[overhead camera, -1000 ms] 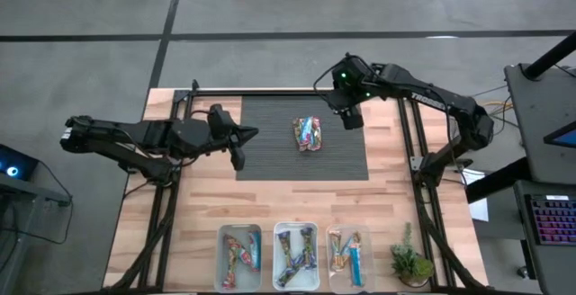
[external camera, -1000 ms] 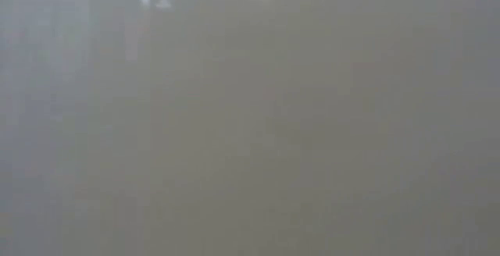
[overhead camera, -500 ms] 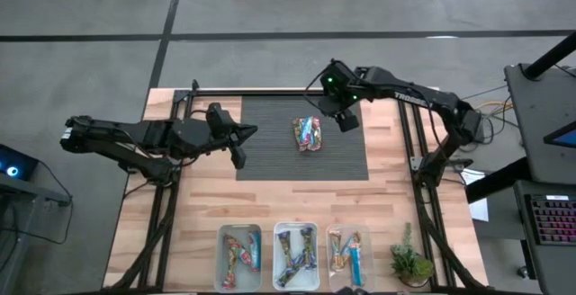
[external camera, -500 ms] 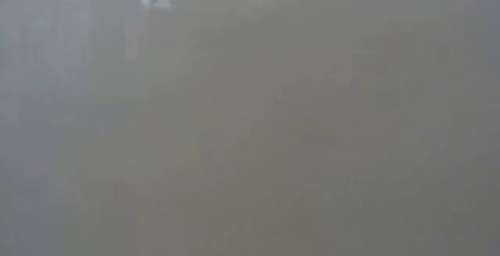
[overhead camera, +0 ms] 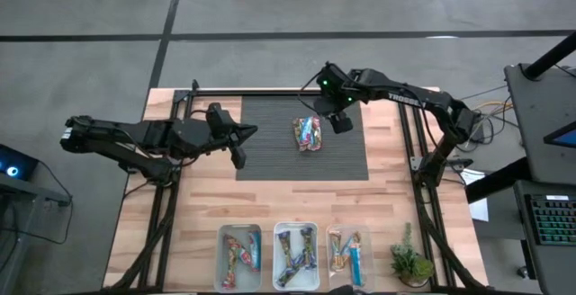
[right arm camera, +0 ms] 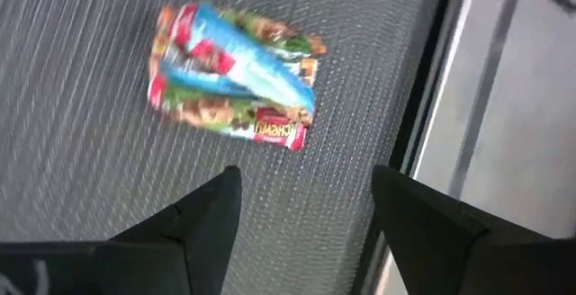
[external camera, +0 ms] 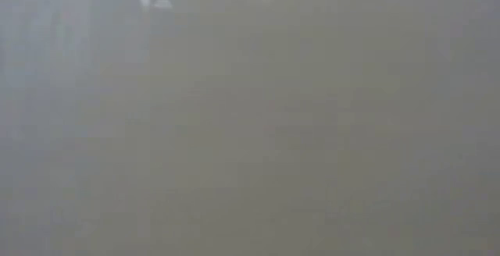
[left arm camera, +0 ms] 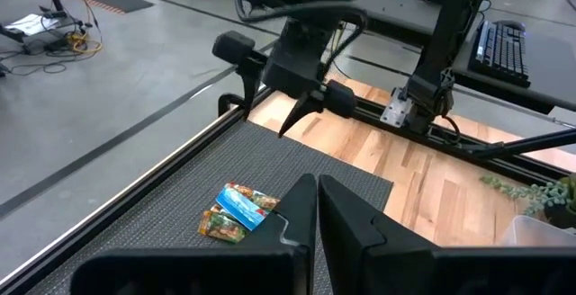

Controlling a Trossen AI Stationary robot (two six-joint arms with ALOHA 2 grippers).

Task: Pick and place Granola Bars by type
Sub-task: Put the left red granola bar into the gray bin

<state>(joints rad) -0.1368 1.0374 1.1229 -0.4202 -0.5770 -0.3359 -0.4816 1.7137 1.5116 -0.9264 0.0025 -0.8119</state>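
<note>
Bars (overhead camera: 307, 134): small pile left at mat (overhead camera: 270, 156) centre; three bins (overhead camera: 294, 229) at 6 o'clock already stocked. Right gripper (overhead camera: 336, 120), fingers spread, empty, at pile's 2 o'clock. Left gripper (overhead camera: 238, 151) clenched, empty, at 9 o'clock.

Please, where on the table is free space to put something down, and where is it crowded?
Free: the wood between the dark mat and the three bins, and the mat's near part. Crowded: around the bars, with the open right gripper beside them; the shut left gripper stands at the mat's left edge.
</note>
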